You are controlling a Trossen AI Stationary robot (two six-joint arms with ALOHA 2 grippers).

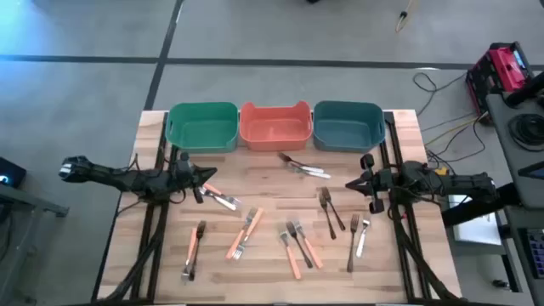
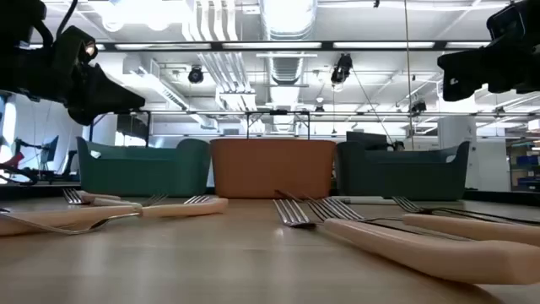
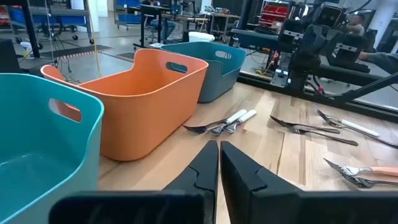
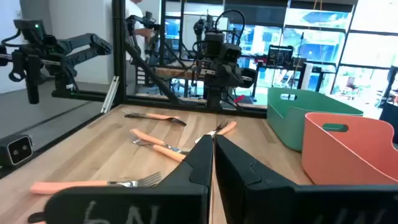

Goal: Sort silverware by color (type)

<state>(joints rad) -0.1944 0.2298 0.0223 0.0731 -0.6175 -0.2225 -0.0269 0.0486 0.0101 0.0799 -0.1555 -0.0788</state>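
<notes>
Both arms are hovering over the surface (image 1: 399,127), jaws clenched on nothing: the left gripper (image 1: 210,176) at nine o'clock, the right gripper (image 1: 349,184) at three. The forks (image 1: 293,246) are lying scattered from centre toward six, two white-handled ones (image 1: 304,167) just beside the orange bin (image 1: 274,125) at twelve.

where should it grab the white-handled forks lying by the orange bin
Grip across the white handles, coming straight down from above. The white-handled forks lie flat in front of the orange bin, tines toward the left arm's side, and the handle end is the thicker, clearer end. The right gripper looks nearer.
</notes>
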